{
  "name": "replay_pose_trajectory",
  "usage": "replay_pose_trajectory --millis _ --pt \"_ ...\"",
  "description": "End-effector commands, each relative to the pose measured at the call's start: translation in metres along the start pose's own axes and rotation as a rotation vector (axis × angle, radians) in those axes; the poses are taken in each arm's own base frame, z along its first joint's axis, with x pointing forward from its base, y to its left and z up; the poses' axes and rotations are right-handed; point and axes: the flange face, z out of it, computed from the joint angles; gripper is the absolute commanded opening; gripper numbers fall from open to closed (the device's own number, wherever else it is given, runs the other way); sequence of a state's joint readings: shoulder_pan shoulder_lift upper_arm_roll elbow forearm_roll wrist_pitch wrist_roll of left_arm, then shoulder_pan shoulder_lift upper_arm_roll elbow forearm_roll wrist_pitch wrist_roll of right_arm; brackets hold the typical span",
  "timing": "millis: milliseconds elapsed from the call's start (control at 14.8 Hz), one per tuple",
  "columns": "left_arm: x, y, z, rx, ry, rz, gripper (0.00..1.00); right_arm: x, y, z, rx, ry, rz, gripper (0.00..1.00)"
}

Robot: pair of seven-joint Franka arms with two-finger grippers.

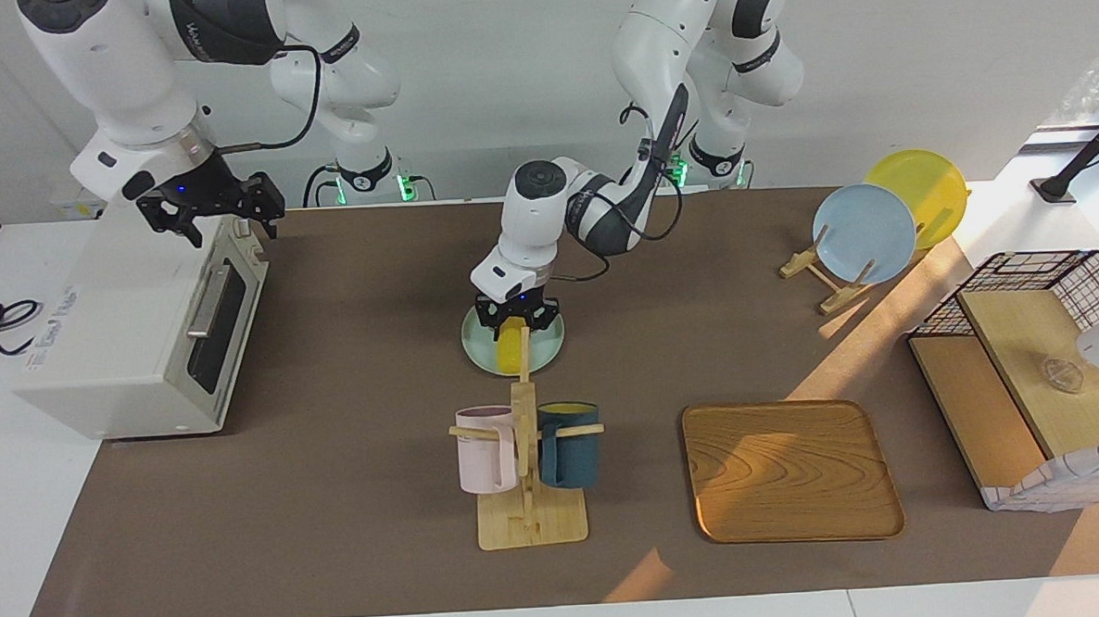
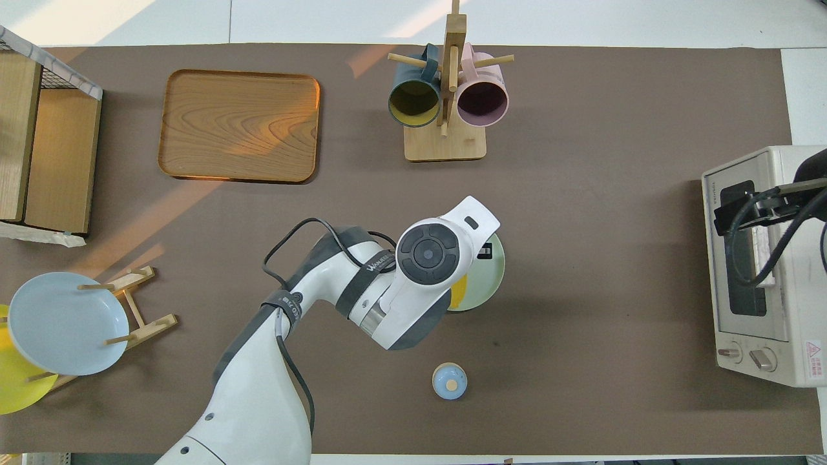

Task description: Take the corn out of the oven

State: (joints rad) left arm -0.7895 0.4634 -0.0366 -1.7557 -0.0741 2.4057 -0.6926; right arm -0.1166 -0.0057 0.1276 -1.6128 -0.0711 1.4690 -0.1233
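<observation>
Left end effector (image 1: 513,322) — fingers clamped on the corn (image 1: 511,344), which lies on the pale green plate (image 1: 544,348) at mid-worktop, nearer to the robots than the mug rack (image 1: 526,467). Right end effector (image 1: 214,208) — fingers spread apart, holding nothing, raised over the top edge of the oven (image 1: 115,337). The oven stands at the right arm's end of the worktop (image 1: 335,503) with its door shut.
</observation>
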Motion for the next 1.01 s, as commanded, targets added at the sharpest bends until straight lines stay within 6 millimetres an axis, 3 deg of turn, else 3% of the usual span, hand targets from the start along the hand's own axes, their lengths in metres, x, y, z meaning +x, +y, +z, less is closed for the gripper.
replay_pose_trajectory --millis 0,135,271,406,473,609,812,947 --pt "0.041 -0.057 -0.073 0.037 -0.018 -0.053 0.00 0.003 -0.016 -0.005 0.016 -0.010 -0.009 1.00" --pt "0.075 -0.103 -0.105 0.056 -0.028 -0.055 0.00 0.001 -0.020 -0.006 0.017 -0.019 -0.015 1.00" --pt "0.124 -0.155 -0.128 0.053 -0.002 -0.062 0.00 0.001 -0.019 -0.004 0.018 -0.025 -0.013 1.00" --pt "0.157 -0.215 -0.133 0.060 0.020 -0.100 0.00 0.001 -0.019 -0.004 0.018 -0.025 -0.012 1.00" --pt "0.171 -0.250 -0.131 0.066 0.021 -0.108 0.00 0.000 -0.020 -0.002 0.018 -0.030 -0.016 1.00" --pt "0.197 -0.277 -0.113 0.071 0.023 -0.073 0.00 -0.001 -0.022 -0.002 0.018 -0.031 -0.017 1.00" --pt "0.246 -0.336 -0.093 0.072 0.046 -0.043 0.00 -0.001 -0.020 -0.003 0.019 -0.027 -0.013 1.00" --pt "0.256 -0.356 -0.075 0.076 0.059 -0.019 0.00 -0.001 -0.018 -0.005 0.019 -0.024 -0.002 1.00"
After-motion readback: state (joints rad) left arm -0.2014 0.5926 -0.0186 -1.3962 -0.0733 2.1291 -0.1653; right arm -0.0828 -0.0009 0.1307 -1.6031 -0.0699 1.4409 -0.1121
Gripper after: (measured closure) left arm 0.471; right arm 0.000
